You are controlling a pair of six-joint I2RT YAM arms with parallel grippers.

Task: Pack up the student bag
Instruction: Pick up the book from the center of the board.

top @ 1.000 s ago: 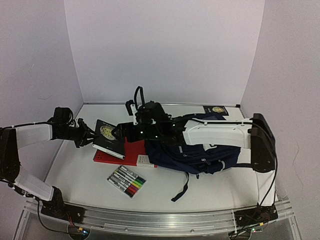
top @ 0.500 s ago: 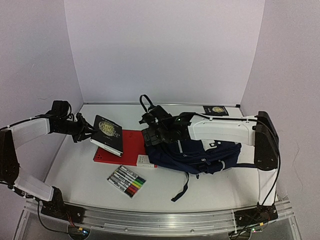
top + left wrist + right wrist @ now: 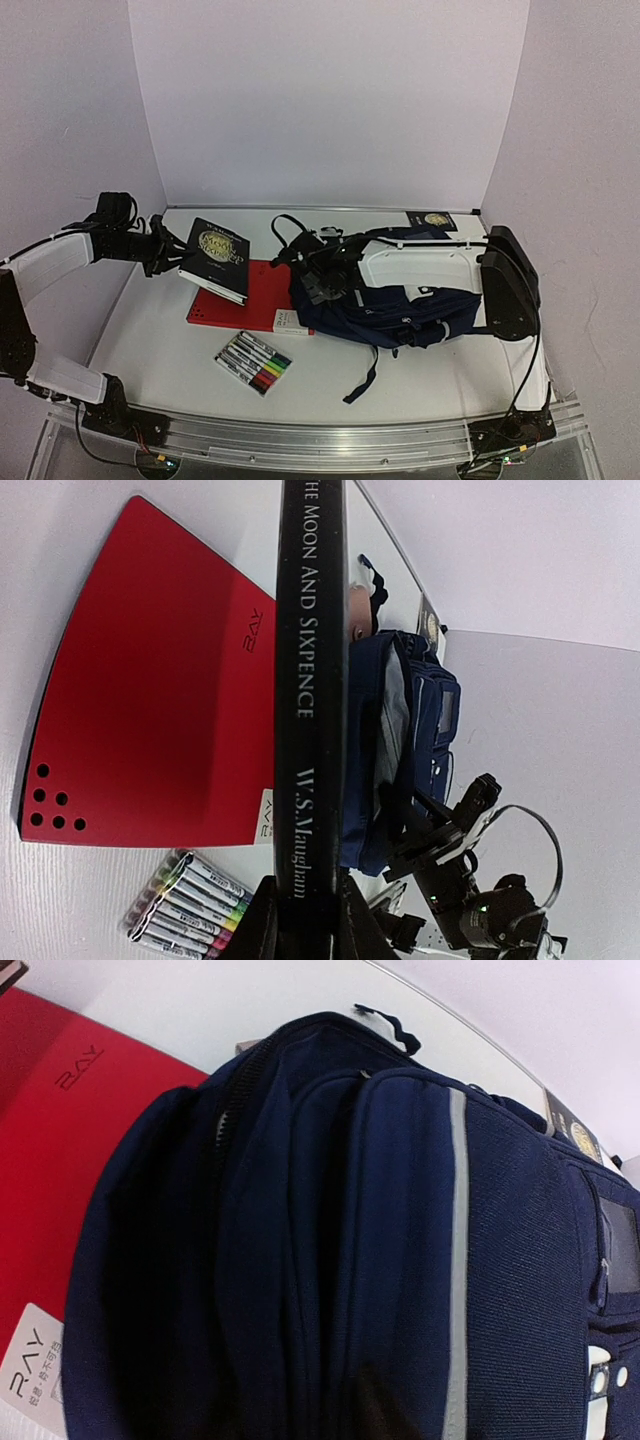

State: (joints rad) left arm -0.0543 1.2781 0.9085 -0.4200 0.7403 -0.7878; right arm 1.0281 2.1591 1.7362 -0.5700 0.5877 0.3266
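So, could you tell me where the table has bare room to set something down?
Bare table lies left of the marker pack and along the near edge right of the dangling strap. The middle is crowded: red folder against student bag.

The left arm (image 3: 60, 255) and right arm (image 3: 425, 262) have white shells and black joints. The left end effector (image 3: 170, 250) and right end effector (image 3: 315, 278) are black. Thin black cables reach the bases on the silver rail (image 3: 320, 437).
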